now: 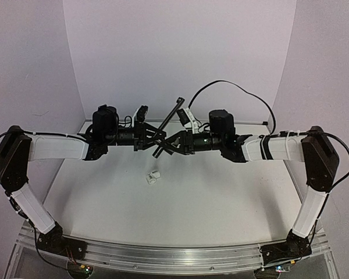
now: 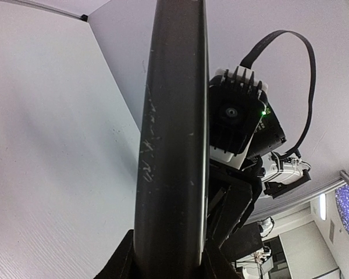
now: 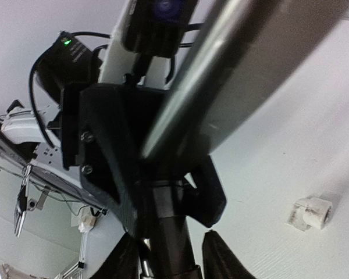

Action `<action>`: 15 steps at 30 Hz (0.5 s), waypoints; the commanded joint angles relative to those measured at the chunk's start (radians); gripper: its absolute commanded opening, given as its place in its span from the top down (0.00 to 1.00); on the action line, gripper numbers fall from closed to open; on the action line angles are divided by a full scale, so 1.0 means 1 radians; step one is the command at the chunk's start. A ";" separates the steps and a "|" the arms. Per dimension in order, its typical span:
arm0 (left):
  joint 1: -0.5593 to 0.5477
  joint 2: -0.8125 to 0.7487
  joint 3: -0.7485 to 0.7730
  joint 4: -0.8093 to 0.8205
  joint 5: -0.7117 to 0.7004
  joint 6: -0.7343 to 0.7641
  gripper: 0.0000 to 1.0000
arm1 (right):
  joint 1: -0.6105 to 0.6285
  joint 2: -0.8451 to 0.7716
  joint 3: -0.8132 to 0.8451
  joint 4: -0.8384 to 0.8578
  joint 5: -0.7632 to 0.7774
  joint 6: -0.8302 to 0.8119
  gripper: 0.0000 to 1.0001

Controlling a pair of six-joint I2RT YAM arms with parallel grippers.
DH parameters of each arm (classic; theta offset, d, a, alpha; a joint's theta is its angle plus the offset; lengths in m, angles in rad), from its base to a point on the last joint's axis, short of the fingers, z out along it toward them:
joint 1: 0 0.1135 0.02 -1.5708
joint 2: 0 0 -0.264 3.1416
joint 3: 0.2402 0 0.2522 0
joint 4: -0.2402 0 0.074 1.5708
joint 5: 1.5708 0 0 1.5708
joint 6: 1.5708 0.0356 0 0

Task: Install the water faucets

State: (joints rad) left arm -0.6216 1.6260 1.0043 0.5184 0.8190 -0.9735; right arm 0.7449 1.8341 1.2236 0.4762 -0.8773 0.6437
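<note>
The black water faucet (image 1: pixel 175 107) hangs above the table between both arms, its thin rod slanting up and back. My left gripper (image 1: pixel 153 139) is shut on the rod, which fills the middle of the left wrist view as a dark scratched bar (image 2: pixel 171 145) between the left fingers (image 2: pixel 119 264). My right gripper (image 3: pixel 168 256) has its fingers either side of the faucet's thick round end (image 3: pixel 168 221). A sliver of table shows beside one finger, so contact is unclear. The small white fitting (image 1: pixel 153 176) lies on the table below, also visible in the right wrist view (image 3: pixel 311 212).
The white table (image 1: pixel 221 197) has pale walls behind and at both sides. A black cable (image 1: pixel 238 87) loops above the right wrist. The right arm's camera housing (image 2: pixel 235 116) sits close behind the rod. An aluminium rail (image 1: pixel 174 256) runs along the near edge.
</note>
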 commanded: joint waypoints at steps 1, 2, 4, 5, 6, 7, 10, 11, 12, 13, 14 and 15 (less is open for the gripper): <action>-0.015 -0.028 0.007 0.237 0.078 -0.033 1.00 | 0.009 0.016 0.024 0.082 0.028 0.063 0.92; -0.015 -0.028 0.005 0.244 0.081 -0.037 1.00 | 0.006 0.012 0.014 0.085 0.035 0.070 0.99; -0.013 -0.032 0.003 0.242 0.074 -0.038 1.00 | 0.000 0.006 -0.005 0.091 0.040 0.079 1.00; -0.012 -0.036 0.004 0.232 0.065 -0.032 1.00 | -0.002 0.004 -0.012 0.093 0.039 0.079 1.00; -0.012 -0.042 0.006 0.215 0.057 -0.022 0.98 | -0.002 0.002 -0.023 0.095 0.043 0.079 1.00; -0.011 -0.048 0.009 0.193 0.050 -0.011 0.88 | -0.002 -0.001 -0.035 0.102 0.048 0.080 1.00; 0.001 -0.088 0.016 0.091 0.005 0.047 0.46 | -0.002 -0.026 -0.089 0.118 0.089 0.075 1.00; 0.008 -0.107 0.016 0.027 -0.029 0.073 0.38 | -0.004 -0.039 -0.106 0.119 0.103 0.066 1.00; 0.017 -0.130 0.015 -0.025 -0.055 0.101 0.28 | -0.009 -0.057 -0.131 0.121 0.124 0.061 1.00; 0.028 -0.150 0.013 -0.086 -0.084 0.122 0.20 | -0.014 -0.074 -0.154 0.123 0.145 0.057 1.00; 0.041 -0.169 0.011 -0.147 -0.112 0.140 0.16 | -0.021 -0.091 -0.175 0.125 0.165 0.054 1.00; 0.056 -0.189 0.010 -0.201 -0.136 0.158 0.13 | -0.028 -0.111 -0.198 0.126 0.186 0.050 1.00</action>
State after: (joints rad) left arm -0.6154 1.5794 0.9912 0.4447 0.7955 -0.9308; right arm 0.7469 1.8159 1.1016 0.5917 -0.8182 0.6969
